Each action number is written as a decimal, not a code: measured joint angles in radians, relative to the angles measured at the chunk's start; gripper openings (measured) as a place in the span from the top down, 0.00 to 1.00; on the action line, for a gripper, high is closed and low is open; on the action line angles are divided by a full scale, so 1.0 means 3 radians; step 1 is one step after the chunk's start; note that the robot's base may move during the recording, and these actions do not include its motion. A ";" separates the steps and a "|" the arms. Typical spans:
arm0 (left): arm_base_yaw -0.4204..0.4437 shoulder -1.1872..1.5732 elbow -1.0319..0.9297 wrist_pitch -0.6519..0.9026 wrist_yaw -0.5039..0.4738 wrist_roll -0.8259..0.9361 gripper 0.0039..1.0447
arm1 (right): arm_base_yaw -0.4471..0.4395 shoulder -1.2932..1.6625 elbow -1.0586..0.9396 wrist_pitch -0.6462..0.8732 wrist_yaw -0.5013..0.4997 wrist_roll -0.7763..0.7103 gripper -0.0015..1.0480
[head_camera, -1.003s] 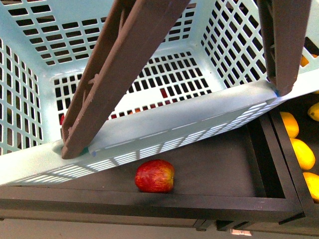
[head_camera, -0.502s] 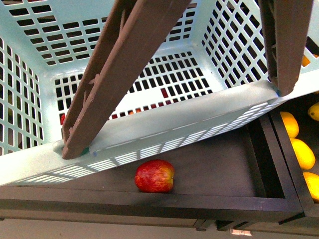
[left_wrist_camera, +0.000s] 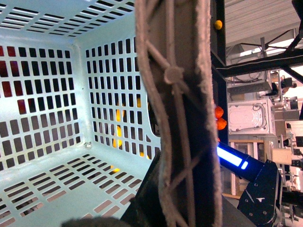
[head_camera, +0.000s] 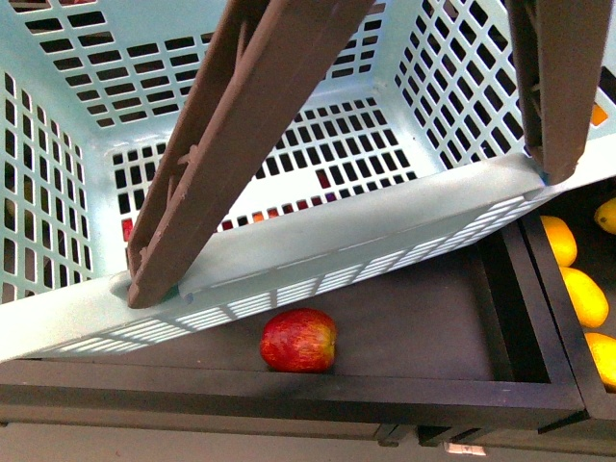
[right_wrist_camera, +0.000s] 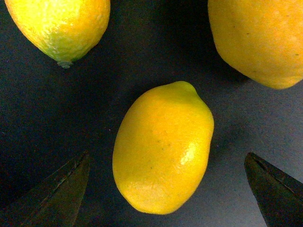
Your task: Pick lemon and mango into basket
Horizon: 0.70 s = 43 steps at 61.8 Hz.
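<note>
Both tips of the right jaws sit wide apart, empty, flanking the lemon (right_wrist_camera: pixel 163 149) on the dark tabletop (right_wrist_camera: pixel 61 118). Best drop centred, close across its short axis, clear of the two yellow neighbours (right_wrist_camera: pixel 59 28). State of left jaws: cannot tell, brown handle (left_wrist_camera: pixel 177 109) blocks that view. Tilted basket (head_camera: pixel 318 255) looks empty, rim above a red apple (head_camera: pixel 299 340); shelving (left_wrist_camera: pixel 220 56) beyond.
</note>
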 joint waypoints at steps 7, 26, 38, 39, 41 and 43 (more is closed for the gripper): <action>0.0000 0.0000 0.0000 0.0000 -0.0003 0.0001 0.96 | 0.0008 0.0056 0.0072 -0.0033 0.0001 -0.0003 0.14; 0.0000 0.0000 0.0000 0.0000 -0.0001 0.0000 0.96 | 0.0008 0.0001 -0.0117 0.0137 -0.0034 -0.0019 0.52; 0.0000 0.0000 0.0000 0.0000 -0.0001 0.0000 0.96 | -0.0055 -0.0459 -0.0837 0.0533 -0.0220 -0.0153 0.54; 0.0000 0.0000 0.0000 0.0000 -0.0001 0.0001 0.96 | -0.0060 -0.0501 -0.0890 0.0561 -0.0237 -0.0175 0.54; 0.0000 0.0000 0.0000 0.0000 -0.0001 0.0001 0.96 | -0.0079 -0.0646 -0.1058 0.0649 -0.0301 -0.0207 0.54; 0.0000 0.0000 0.0000 0.0000 -0.0001 0.0001 0.96 | -0.0099 -0.0809 -0.1239 0.0752 -0.0378 -0.0238 0.54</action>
